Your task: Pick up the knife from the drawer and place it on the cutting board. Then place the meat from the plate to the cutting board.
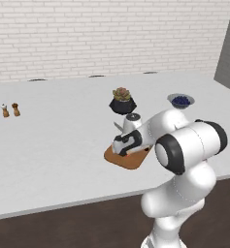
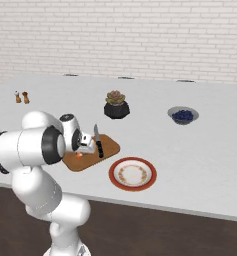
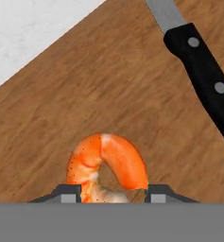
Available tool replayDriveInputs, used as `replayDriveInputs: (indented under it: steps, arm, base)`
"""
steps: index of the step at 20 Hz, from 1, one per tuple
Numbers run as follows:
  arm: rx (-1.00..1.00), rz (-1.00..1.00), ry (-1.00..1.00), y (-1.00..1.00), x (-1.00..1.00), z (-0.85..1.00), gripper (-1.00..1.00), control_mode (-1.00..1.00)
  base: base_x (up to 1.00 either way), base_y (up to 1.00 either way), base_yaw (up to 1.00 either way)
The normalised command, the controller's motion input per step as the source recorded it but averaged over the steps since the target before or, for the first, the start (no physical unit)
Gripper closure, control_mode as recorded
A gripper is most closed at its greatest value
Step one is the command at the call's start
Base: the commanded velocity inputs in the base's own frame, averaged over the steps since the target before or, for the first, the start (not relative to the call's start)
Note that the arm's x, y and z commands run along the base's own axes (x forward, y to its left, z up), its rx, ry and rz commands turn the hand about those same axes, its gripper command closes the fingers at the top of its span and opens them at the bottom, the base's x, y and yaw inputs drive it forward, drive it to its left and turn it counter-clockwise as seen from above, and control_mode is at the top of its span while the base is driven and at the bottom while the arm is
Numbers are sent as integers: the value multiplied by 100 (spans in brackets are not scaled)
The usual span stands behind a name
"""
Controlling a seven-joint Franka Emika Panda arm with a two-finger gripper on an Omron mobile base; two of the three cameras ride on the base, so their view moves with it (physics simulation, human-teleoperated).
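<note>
In the left base view the white arm bends over the tabletop (image 1: 53, 145) and its hand hangs low over the brown cutting board (image 1: 120, 159), hiding most of it. Behind the board stands a dark pot with a succulent (image 1: 122, 100), and to the right of that a small bowl with dark blue contents (image 1: 180, 100). Two small brown shakers (image 1: 10, 110) stand close together at far left.

In the right base view the knife (image 2: 98, 141) lies on the cutting board (image 2: 109, 146), black handle toward the robot and blade pointing away. An orange spot of the meat (image 2: 79, 155) shows on the board just under the hand. The plate (image 2: 133, 173), with its orange-red rim, sits just beside the board at lower right.

In the hand view the fingers (image 3: 111, 194) flank the meat (image 3: 108, 166), a curled orange-red piece resting on the wooden board (image 3: 85, 94). Each tip lies close against a side of it, but whether they are gripping or letting go cannot be told. The knife (image 3: 203, 80) lies at upper right, apart from the meat.
</note>
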Motion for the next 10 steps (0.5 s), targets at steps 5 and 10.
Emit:
replayDriveInputs:
  steps: [5, 10]
  arm:
    - [0, 0, 0, 0, 2, 5, -100, -100]
    - [0, 0, 0, 0, 0, 38, -100, -100]
  base:
    - [0, 0, 0]
    - [0, 0, 0]
